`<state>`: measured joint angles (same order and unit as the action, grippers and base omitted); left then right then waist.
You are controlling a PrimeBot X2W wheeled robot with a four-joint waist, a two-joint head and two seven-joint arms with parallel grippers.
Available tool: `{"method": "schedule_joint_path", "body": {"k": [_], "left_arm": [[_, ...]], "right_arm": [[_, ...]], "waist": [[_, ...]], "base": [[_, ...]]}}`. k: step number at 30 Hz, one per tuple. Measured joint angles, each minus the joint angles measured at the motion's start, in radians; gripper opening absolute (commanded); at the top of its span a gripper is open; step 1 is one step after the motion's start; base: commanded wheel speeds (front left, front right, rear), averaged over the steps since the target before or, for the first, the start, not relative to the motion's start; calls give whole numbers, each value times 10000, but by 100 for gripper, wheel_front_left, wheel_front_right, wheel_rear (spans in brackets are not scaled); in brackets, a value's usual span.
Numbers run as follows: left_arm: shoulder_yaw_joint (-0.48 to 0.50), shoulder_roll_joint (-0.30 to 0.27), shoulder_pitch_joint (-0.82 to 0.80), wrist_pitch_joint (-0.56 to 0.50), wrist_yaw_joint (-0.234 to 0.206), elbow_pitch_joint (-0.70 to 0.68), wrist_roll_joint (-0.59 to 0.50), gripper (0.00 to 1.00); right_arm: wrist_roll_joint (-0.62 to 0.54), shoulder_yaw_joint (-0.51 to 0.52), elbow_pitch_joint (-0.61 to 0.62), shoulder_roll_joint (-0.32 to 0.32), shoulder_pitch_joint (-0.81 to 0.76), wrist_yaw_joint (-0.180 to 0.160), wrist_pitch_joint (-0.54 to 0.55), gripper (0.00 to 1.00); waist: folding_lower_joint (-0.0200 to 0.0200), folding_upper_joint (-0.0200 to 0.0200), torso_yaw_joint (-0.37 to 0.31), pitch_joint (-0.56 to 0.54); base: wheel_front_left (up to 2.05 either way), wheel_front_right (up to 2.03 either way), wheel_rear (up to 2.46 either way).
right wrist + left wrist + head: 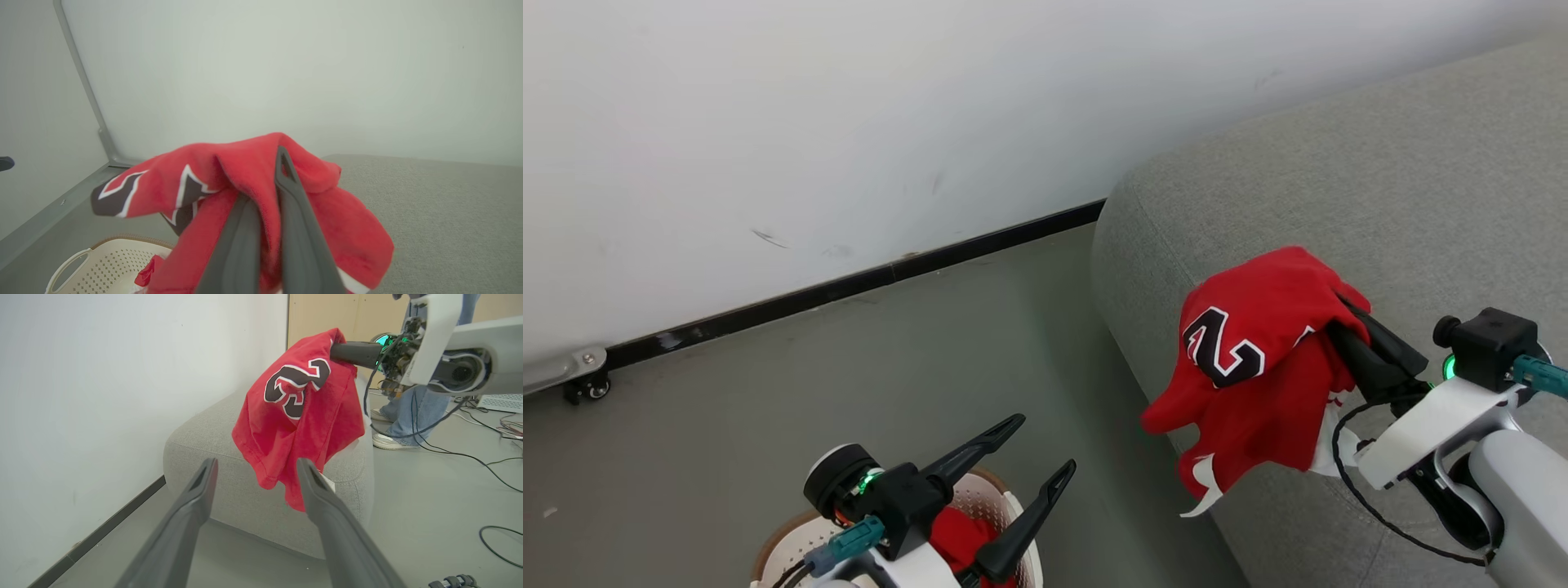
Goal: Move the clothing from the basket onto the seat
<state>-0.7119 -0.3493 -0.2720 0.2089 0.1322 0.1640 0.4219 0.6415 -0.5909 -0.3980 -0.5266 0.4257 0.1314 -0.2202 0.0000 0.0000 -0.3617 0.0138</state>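
My right gripper (1347, 314) is shut on the red jersey (1258, 359), which hangs from it over the rounded end of the grey sofa (1380, 180). The black-and-white numerals face outward on the jersey (300, 416), and the same jersey (253, 192) drapes over the closed fingers (286, 212). My left gripper (1045, 445) stands open above the cream basket (1005, 494) at the bottom edge, nothing between its fingers (196, 494). A red garment (960, 535) lies in the basket (102, 265), partly hidden by my left wrist.
A white wall with a black skirting board (849, 286) runs behind the grey floor. A caster and metal bracket (584, 380) sit at the far left. A person's legs and shoes (392, 416) stand beyond the sofa, with cables (498, 461) on the floor.
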Motion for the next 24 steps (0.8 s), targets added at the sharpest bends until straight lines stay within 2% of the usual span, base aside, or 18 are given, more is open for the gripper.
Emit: {"method": "schedule_joint_path", "body": {"k": [6, 24], "left_arm": [[127, -94, -7, 29, 0, -17, 2, 100], [495, -581, -237, 27, -105, -397, -8, 100]], "right_arm": [[2, 420, 12, -52, 63, 0, -2, 0], [382, 2132, -936, -953, 1264, 0, 17, 0]], "waist": [[0, 0, -212, 178], [0, 0, -451, 954]], "base": [[0, 0, 0], [0, 0, 0]]}}
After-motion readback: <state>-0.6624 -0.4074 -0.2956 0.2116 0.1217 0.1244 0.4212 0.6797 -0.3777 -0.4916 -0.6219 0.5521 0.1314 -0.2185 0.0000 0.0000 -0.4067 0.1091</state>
